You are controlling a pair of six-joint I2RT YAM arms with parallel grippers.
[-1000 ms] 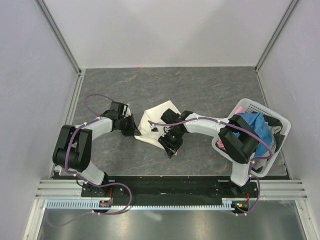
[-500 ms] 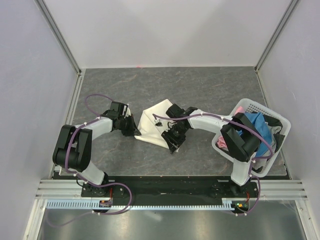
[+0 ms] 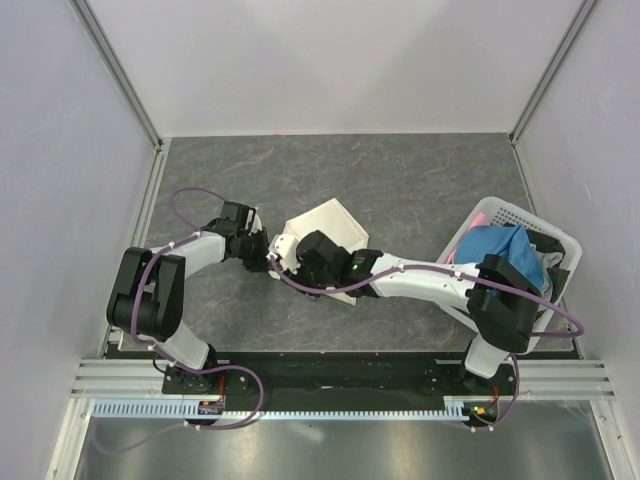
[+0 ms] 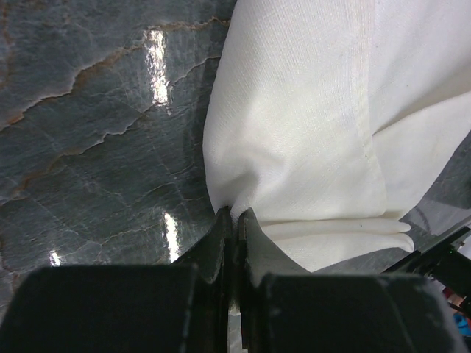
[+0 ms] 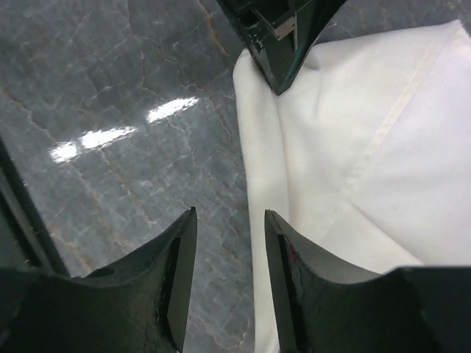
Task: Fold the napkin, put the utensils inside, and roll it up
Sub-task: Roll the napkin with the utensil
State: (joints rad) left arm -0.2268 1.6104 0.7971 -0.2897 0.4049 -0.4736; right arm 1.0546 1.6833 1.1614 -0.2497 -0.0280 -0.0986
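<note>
The cream-white napkin (image 3: 330, 222) lies folded on the grey table, between the two arms. My left gripper (image 3: 265, 258) is shut on its left corner; in the left wrist view the cloth (image 4: 309, 125) bunches into the closed jaws of the left gripper (image 4: 234, 215). My right gripper (image 3: 292, 266) is open and empty, low over the napkin's near-left edge, right beside the left gripper. In the right wrist view the right gripper (image 5: 230, 218) straddles the napkin's edge (image 5: 353, 147), with the left gripper's tip (image 5: 280, 44) just ahead. The black utensil is out of view.
A white basket (image 3: 553, 240) stands at the right edge, holding a blue cloth (image 3: 505, 255) and a pink cloth (image 3: 482, 216). The right arm reaches across the near middle of the table. Walls close in the table on three sides.
My right gripper has swept left across the napkin to the left gripper. The napkin's near-right part still lies spread out. The left gripper has not moved.
</note>
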